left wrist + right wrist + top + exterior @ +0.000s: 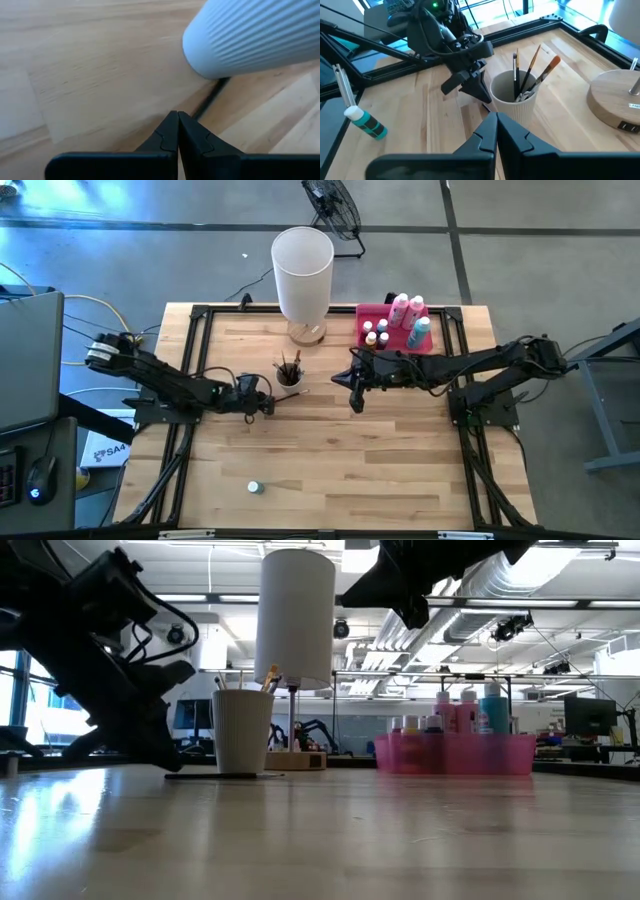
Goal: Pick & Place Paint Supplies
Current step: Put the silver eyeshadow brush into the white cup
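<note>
A white ribbed cup (289, 377) stands mid-table with several thin paintbrushes (532, 67) upright in it. One dark brush (209, 101) lies flat on the wood beside the cup's foot. My left gripper (177, 119) is shut and tipped down low over the table just left of the cup, its tips at that brush's end. My right gripper (357, 402) is shut and hangs raised above the table to the right of the cup. A teal bottle (254, 487) lies on its side near the front edge. Pink and teal bottles (408, 310) stand in the pink tray (372, 315). My left gripper's shut fingertips (170, 131) come slanting down from the table's left and stand right at the end of the lying brush (197, 114). The brush rests flat on the wood, its other end by the cup. I cannot tell whether the tips touch it.
A tall white cylinder lamp (302, 270) on a round wooden base stands behind the cup at the far edge. A black frame (200, 315) runs around the tabletop. Bare wood lies between the cup and the teal bottle.
</note>
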`<state>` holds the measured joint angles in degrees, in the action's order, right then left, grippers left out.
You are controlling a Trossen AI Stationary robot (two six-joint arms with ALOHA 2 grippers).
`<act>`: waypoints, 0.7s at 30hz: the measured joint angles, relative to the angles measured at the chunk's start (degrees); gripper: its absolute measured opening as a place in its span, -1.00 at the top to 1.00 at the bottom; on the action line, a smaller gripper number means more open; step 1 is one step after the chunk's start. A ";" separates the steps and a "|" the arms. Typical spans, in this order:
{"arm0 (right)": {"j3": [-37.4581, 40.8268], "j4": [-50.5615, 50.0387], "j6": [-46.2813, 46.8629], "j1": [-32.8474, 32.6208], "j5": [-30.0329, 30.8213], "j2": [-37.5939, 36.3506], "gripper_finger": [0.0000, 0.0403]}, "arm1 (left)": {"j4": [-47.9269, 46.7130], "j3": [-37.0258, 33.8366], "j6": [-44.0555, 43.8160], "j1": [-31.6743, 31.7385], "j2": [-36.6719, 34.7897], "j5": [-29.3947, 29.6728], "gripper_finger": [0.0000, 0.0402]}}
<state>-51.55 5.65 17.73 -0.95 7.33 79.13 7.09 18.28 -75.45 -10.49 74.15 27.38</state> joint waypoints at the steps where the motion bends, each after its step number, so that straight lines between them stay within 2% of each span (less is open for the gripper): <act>1: 0.00 0.04 -0.02 0.01 0.02 0.00 0.99 | 0.32 0.00 -0.90 0.01 0.53 0.00 1.00; 12: 0.00 -0.27 -0.59 0.00 0.02 0.00 0.99 | 0.50 4.10 -1.82 0.01 6.44 -2.34 1.00; 21: 0.00 -1.19 -1.74 0.00 0.00 0.00 0.99 | 0.50 10.65 -0.40 -0.84 11.61 -11.95 1.00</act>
<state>-51.55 4.46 15.99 -0.95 7.33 79.13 7.58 28.94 -75.85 -11.33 85.76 15.42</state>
